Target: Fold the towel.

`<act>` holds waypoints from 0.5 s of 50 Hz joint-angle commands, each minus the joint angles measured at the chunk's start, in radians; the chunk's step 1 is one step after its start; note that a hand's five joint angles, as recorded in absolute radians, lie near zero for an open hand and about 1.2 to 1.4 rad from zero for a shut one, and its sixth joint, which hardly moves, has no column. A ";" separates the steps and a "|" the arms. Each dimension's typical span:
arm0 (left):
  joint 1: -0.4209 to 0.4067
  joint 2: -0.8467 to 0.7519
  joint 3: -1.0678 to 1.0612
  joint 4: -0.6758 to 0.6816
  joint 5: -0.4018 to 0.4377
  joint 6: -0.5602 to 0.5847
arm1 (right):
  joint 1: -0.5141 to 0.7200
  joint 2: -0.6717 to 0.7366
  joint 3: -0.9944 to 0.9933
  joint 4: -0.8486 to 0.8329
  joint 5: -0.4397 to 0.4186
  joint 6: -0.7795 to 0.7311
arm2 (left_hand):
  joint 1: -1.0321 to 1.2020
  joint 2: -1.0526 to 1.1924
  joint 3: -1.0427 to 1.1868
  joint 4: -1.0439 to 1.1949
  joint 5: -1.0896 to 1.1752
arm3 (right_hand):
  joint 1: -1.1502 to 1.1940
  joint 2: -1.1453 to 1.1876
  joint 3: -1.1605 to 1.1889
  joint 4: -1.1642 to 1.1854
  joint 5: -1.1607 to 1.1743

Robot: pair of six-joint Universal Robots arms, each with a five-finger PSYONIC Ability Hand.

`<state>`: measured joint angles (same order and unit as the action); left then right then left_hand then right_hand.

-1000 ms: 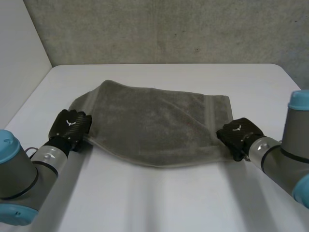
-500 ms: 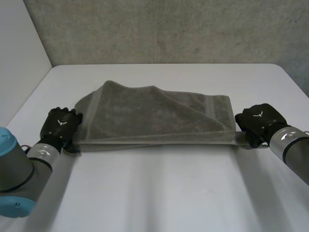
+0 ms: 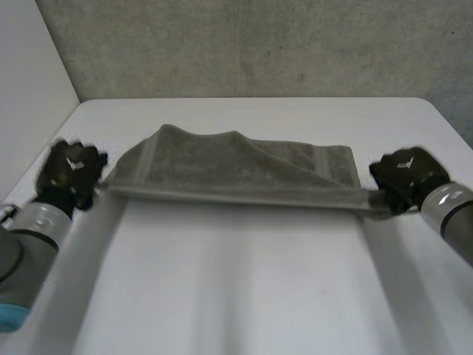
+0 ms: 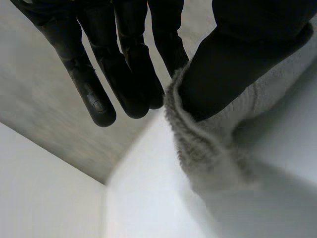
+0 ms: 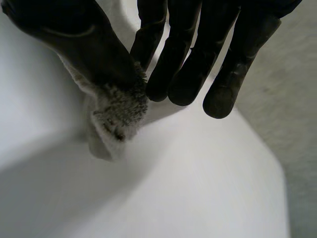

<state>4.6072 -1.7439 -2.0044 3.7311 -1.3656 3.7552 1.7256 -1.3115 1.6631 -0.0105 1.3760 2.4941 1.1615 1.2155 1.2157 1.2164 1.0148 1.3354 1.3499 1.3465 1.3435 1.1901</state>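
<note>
My left fingers [image 4: 124, 74]: mostly straight and loosely spread. The one nearest the thumb meets the cloth from behind, and the rest hang free beside it.
My left thumb [image 4: 237, 54]: pressed down on the fluffy end of the towel [image 4: 208, 148], pinching it against that nearest finger.
My left hand [image 3: 70, 171]: closed on the towel's left near corner, out past the cloth's left end, near the table's left edge.
My right fingers [image 5: 188, 64]: straight and side by side. The one closest to the thumb touches the cloth, and the others are clear of it.
My right thumb [image 5: 74, 39]: clamped over a small bunched tuft of towel, which sticks out just past its tip.
My right hand [image 3: 405, 174]: pinching the towel's right near corner, just beyond the cloth's right end.
Towel, whole: grey terry, spread crosswise at the middle of the table, between my two hands.
Towel, near edge: drawn into a straight, taut line from one pinch to the other.
Towel, far part: lying behind that line, with a slanting flap and a pale band near the right end.
Table [image 3: 244, 281]: white, with bare surface in front of the towel.
My arms: left arm [image 3: 29, 229] and right arm [image 3: 451, 214], each reaching in from its own near corner.
Wall [image 3: 259, 44]: rough grey, behind the table's far edge.
</note>
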 commanded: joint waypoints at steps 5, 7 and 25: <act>0.001 0.472 0.097 -0.192 0.005 -0.113 | -0.038 -0.272 -0.282 0.323 -0.024 -0.012 | 0.235 0.181 0.181 0.180 0.207 | 0.061 0.046 0.050 0.053 0.032; -0.001 0.481 0.119 -0.239 0.008 -0.127 | -0.043 -0.275 -0.332 0.379 -0.034 -0.015 | 0.235 0.181 0.181 0.180 0.207 | 0.061 0.046 0.050 0.053 0.032; -0.004 0.064 0.171 -0.404 0.039 -0.003 | -0.046 -0.009 -0.441 0.580 0.000 -0.230 | 0.235 0.181 0.181 0.180 0.207 | 0.061 0.046 0.050 0.053 0.032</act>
<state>4.5998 -1.5221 -1.8572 3.3136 -1.3265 3.6684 1.6678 -1.4342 1.2271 0.5747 1.3267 2.2943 1.1615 1.2170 1.2170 1.2182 1.0206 1.3354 1.3499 1.3475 1.3435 1.1910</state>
